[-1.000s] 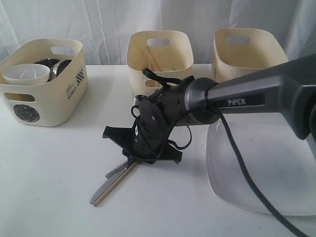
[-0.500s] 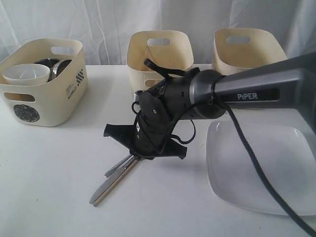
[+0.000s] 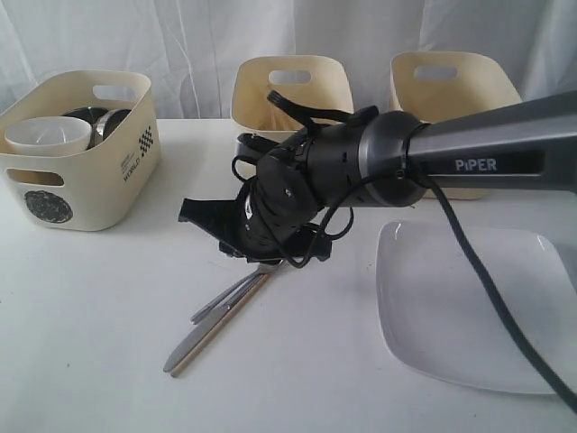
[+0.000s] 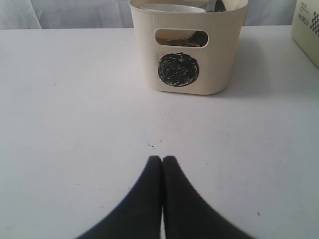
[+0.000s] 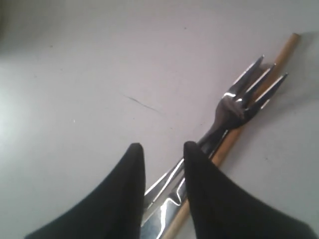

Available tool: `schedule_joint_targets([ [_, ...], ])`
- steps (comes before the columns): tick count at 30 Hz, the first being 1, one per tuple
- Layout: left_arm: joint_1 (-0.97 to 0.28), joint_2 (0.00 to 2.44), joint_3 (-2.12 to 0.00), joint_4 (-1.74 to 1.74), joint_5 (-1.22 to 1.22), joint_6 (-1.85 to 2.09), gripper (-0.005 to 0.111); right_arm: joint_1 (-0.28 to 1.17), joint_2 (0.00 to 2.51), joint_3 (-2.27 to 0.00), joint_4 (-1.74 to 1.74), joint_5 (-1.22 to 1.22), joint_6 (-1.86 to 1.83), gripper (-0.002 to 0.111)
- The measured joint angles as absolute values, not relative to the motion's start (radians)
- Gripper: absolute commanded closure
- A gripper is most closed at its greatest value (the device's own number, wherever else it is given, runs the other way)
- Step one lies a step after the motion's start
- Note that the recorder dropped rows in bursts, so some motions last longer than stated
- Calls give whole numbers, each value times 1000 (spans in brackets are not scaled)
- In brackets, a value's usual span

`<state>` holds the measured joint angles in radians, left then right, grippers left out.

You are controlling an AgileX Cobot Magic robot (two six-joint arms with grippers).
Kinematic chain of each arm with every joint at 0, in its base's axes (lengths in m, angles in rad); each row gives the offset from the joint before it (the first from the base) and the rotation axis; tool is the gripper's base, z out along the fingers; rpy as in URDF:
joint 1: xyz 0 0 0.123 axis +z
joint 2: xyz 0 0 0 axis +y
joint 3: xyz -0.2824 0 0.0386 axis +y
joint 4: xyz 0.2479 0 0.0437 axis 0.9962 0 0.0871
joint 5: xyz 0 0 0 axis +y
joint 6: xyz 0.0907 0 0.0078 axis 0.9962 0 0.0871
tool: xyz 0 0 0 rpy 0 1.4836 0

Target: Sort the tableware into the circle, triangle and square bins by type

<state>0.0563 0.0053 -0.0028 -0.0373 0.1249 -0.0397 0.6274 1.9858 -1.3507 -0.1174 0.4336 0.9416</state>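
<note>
Hovered low with the right gripper [image 5: 163, 145], jaws narrowly parted and empty, just beside the fork [image 5: 234, 107] lying against the chopsticks [image 5: 286, 49] on the table [image 5: 75, 74]; probably needed wider jaws centred across the handles before closing; left gripper [image 4: 162, 160] shut, idle.

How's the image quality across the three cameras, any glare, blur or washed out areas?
Exterior view: evenly bright, and the white plate nearly blends into the white table. Left wrist view: the left fingers are soft-edged and out of focus, while the circle bin is sharp. Right wrist view: dimmer and greyish, with glare streaks on the fork and the right fingers blurred.
</note>
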Motion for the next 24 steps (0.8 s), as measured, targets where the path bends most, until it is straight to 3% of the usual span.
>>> schedule_joint_targets([
  [24, 56, 5, -3, -37, 125, -40, 107, 672, 2044, -1351, -96, 382, 990, 77],
])
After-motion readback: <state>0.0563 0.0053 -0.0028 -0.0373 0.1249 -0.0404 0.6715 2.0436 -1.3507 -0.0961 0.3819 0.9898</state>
